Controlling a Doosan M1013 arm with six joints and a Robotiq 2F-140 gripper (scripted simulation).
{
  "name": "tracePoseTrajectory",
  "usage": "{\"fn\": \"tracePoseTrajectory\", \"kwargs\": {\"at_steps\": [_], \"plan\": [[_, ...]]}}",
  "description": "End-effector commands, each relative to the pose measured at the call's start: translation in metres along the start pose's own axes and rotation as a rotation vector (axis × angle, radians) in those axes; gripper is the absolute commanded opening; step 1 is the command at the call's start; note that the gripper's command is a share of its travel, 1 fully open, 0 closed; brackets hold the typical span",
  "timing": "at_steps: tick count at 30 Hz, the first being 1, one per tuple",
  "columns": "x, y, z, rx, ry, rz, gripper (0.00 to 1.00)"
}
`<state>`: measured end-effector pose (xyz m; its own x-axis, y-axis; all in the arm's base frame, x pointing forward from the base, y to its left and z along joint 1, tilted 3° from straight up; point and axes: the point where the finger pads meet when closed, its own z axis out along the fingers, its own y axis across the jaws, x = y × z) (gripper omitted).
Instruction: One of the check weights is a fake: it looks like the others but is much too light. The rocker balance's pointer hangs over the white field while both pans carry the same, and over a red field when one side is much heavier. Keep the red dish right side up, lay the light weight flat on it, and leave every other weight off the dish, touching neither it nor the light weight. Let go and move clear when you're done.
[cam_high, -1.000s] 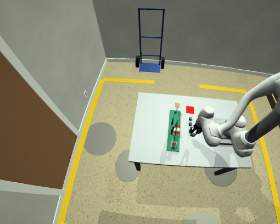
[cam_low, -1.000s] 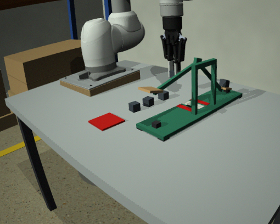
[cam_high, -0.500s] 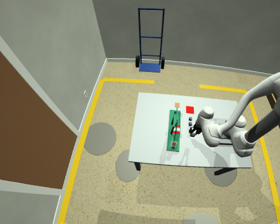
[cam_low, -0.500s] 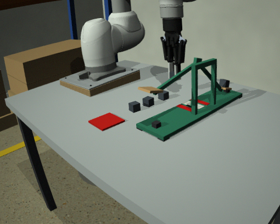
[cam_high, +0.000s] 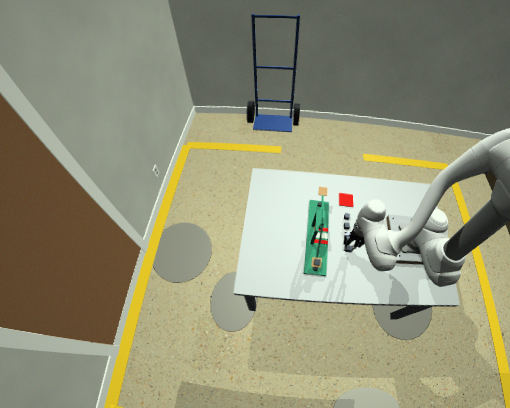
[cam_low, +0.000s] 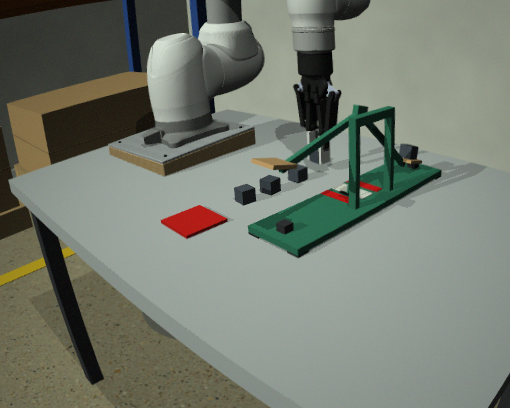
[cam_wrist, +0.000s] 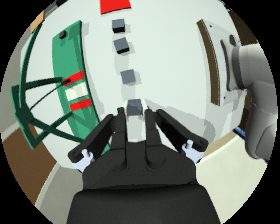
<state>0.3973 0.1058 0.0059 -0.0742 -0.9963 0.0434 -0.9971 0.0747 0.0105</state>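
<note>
On the desk (cam_high: 270, 250) (cam_low: 350, 310) (cam_wrist: 165, 55): red dish (cam_high: 346, 200) (cam_low: 194, 221) (cam_wrist: 115, 6), unloaded. Dark cube (cam_wrist: 135, 106) pinched by the jaws (cam_high: 349, 243) (cam_low: 319, 150); light weight not identifiable. Sorting apparently underway; next, the cube is presumably to be lowered and released, clear of its neighbours.

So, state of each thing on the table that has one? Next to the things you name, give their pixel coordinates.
gripper (cam_high: 348, 244) (cam_low: 318, 149) (cam_wrist: 134, 105): shut on a weight (cam_wrist: 134, 107)
three other weights (cam_high: 347, 226) (cam_low: 270, 185) (cam_wrist: 121, 45): loose in a row
pan by the dish (cam_high: 323, 191) (cam_low: 273, 163) (cam_wrist: 37, 21): raised, bare
far pan (cam_high: 312, 262) (cam_low: 416, 161): lowered, one weight on it
pointer (cam_wrist: 47, 94): over red
red dish (cam_high: 346, 200) (cam_low: 194, 221) (cam_wrist: 115, 5): flat, bare
</note>
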Motion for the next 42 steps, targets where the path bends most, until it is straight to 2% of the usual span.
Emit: {"fn": "tracePoseTrajectory", "kwargs": {"at_steps": [1,10,42], "plan": [[0.000,0.000,0.007,0.000,0.000,0.000,0.24],[0.000,0.000,0.019,0.000,0.000,0.000,0.24],[0.000,0.000,0.019,0.000,0.000,0.000,0.24]]}}
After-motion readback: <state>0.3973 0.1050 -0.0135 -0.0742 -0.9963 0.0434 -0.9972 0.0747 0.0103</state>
